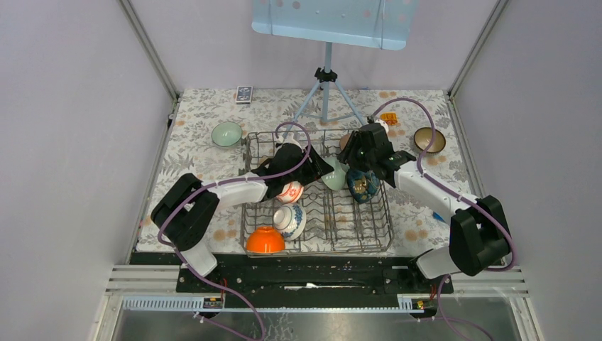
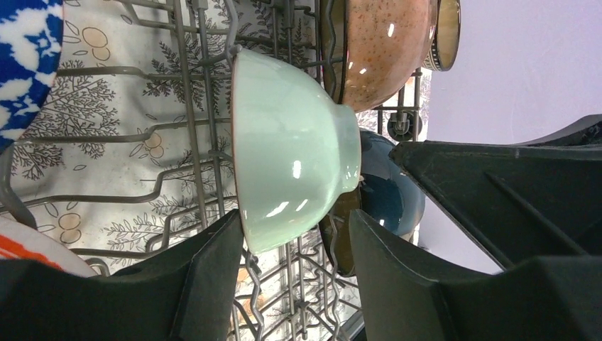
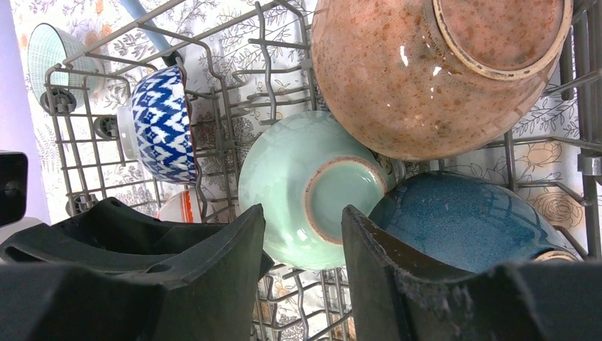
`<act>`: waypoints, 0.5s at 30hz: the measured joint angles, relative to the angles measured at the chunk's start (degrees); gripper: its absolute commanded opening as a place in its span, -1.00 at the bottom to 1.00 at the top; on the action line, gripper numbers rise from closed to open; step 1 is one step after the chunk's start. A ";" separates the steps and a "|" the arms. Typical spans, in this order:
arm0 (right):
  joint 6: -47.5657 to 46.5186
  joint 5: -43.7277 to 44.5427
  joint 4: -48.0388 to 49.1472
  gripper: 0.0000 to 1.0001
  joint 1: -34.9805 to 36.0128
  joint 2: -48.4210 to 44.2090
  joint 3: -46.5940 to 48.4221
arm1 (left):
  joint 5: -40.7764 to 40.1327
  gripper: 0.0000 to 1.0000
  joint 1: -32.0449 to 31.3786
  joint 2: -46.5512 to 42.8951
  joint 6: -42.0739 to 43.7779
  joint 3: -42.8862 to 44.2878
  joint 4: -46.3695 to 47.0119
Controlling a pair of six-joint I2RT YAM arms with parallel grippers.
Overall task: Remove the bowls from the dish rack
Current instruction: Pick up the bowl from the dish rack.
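Evidently slick, stiff and chippable, the pale green bowl (image 2: 291, 142) suits a rim pinch; my left gripper (image 2: 294, 220) stands apart, astride it.

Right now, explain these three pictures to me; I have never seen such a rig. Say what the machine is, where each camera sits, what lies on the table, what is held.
The machine is two robot arms bolted at the near edge of the table, each ending in a two-finger gripper. The wide picture looks down from above and behind them. The other two come from a camera on each wrist, showing its own black fingers. On the table stands a wire dish rack holding bowls, among them an orange bowl, a blue-and-white bowl and a pale green bowl. The far-left bowl and far-right bowl sit outside it. The left gripper has open jaws either side of the pale green bowl. The right gripper is open too, near that bowl. Nothing is visibly held.
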 measured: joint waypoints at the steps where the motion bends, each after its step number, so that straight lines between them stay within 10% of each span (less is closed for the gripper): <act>1: 0.00 0.00 0.00 0.02 -0.02 0.00 0.00 | 0.15 0.18 0.00 0.00 0.07 0.00 0.35; 15: 0.20 -1.11 0.26 -0.02 -0.63 0.00 -0.83 | 1.51 -0.01 0.35 0.00 1.73 0.00 0.42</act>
